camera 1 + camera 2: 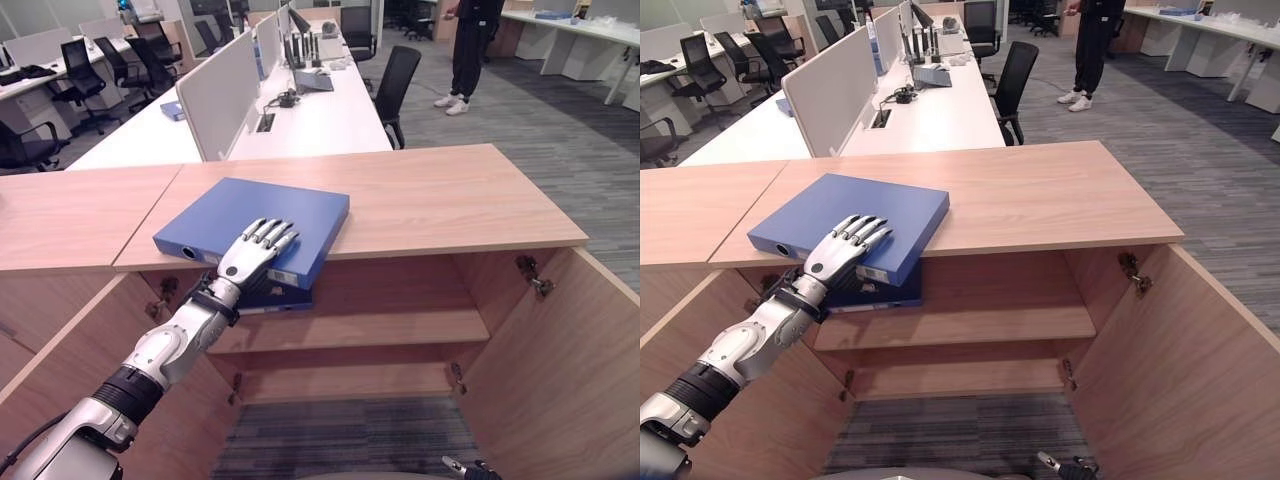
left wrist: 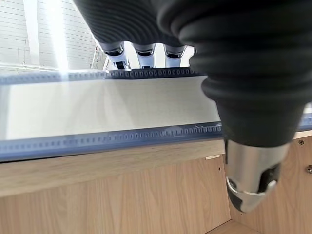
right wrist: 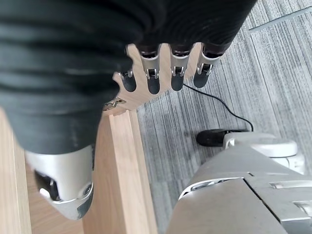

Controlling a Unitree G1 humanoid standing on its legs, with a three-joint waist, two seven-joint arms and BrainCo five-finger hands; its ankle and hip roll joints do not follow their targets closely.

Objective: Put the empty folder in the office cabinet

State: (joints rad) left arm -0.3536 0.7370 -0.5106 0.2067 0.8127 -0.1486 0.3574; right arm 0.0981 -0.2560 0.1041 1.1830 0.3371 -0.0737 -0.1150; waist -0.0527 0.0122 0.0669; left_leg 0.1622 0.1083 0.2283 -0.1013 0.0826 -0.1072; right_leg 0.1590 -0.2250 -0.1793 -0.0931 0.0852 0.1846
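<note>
Atop the cabinet (image 1: pixel 430 200), left hand (image 1: pixel 252 256) fingers (image 1: pixel 272 234) lie straight across the blue folder (image 1: pixel 250 213).

Your robot: silver-grey arms, dark ribbed wrist covers.
On the left hand (image 1: pixel 258 250) you see silver fingers with dark tips; behind it, a black elbow band. The right hand (image 3: pixel 73 195) matches, thumb silver.
</note>
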